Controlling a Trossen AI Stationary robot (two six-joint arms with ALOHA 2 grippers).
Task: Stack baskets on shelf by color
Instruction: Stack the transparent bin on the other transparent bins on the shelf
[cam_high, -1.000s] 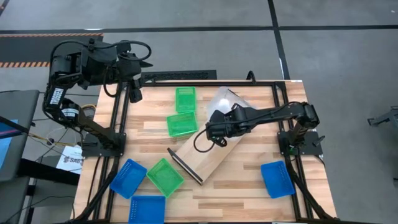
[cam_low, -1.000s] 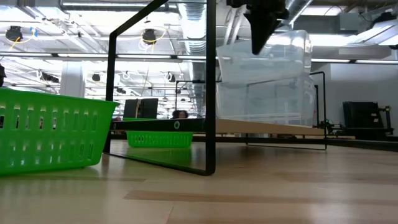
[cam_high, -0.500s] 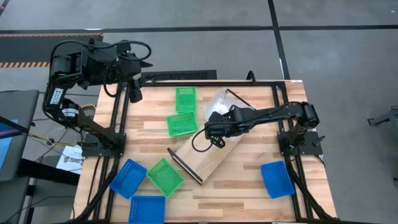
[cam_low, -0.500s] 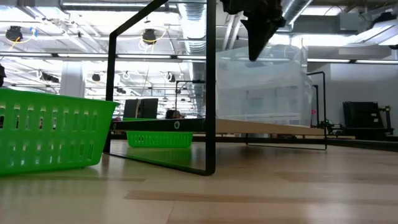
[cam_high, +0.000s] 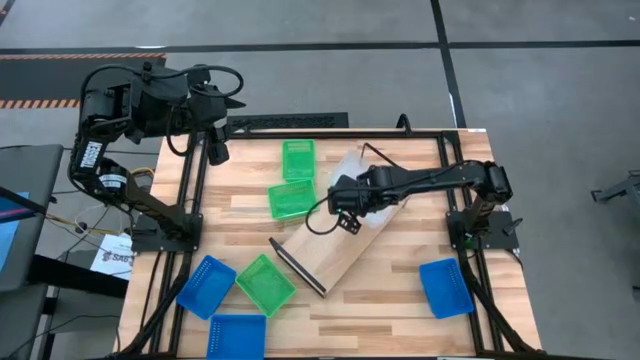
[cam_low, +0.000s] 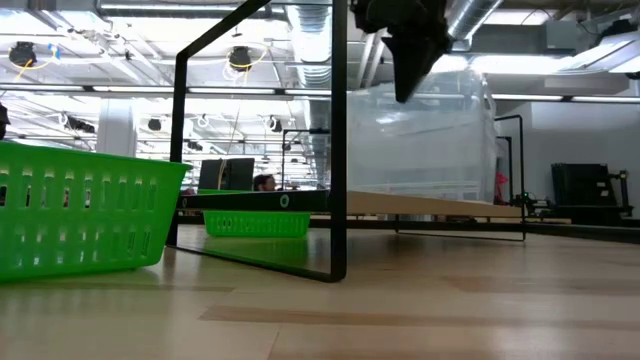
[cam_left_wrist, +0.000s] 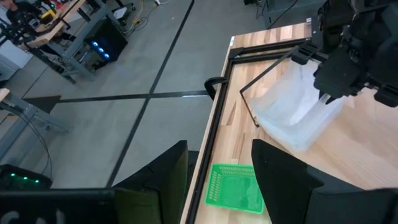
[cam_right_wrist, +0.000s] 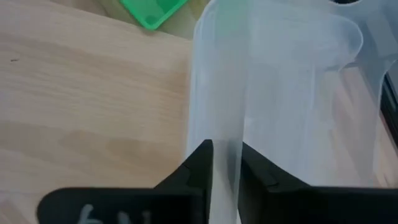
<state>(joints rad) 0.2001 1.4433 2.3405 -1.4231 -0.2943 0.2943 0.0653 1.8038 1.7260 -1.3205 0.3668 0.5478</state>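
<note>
My right gripper (cam_high: 347, 200) reaches over the light-wood shelf (cam_high: 340, 245), which lies slantwise on the table. It is opening on a clear basket (cam_high: 352, 165) at the shelf's far end. In the low view the clear stack (cam_low: 420, 140) stands on the board (cam_low: 420, 205) under the gripper (cam_low: 408, 85). Three green baskets (cam_high: 297, 158) (cam_high: 291, 200) (cam_high: 265, 283) and three blue ones (cam_high: 207, 286) (cam_high: 237, 335) (cam_high: 445, 287) rest flat on the table. My left gripper (cam_high: 215, 152) waits open at the far left corner. My right gripper is opening, with a thin side wall of the clear basket (cam_right_wrist: 224, 124) between its two fingers (cam_right_wrist: 200, 163), at the end nearest the shelf's middle. The fingers come from above, pointing down. The basket sits about level, its bottom down by the shelf board.
The shelf's black end frame (cam_low: 340, 150) rises at its near end, beside a green basket (cam_low: 80, 215). The table's black frame rail (cam_left_wrist: 217, 118) runs along the far and side edges. Bare wood lies at the table's right side (cam_high: 420, 235).
My right gripper has gone a little toward the table's far edge, and is now opening on the clear basket. The basket was tipped and raised above the clear one beneath. It has come down and levelled, so the clear stack now looks lower and square.
</note>
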